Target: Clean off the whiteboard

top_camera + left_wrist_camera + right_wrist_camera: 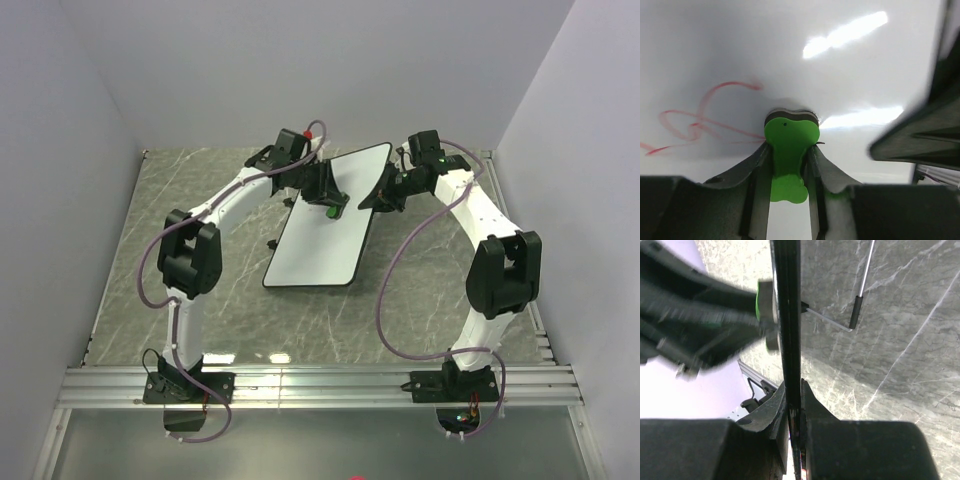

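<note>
The whiteboard (325, 235) is a white board with a thin black rim, tilted up from the table, its far end raised. My right gripper (378, 200) is shut on its right edge; the right wrist view shows the board edge-on (788, 300) between the jaws. My left gripper (335, 207) is shut on the green eraser (788, 145) and presses it against the board's face (740, 45). Red scribbles (700, 120) lie on the board just left of the eraser. The eraser also shows green in the top view (333, 211).
The grey marble table (221, 302) lies under the board. A thin metal stand rod with a black tip (856, 310) shows behind the board in the right wrist view. White walls enclose the table at left, back and right.
</note>
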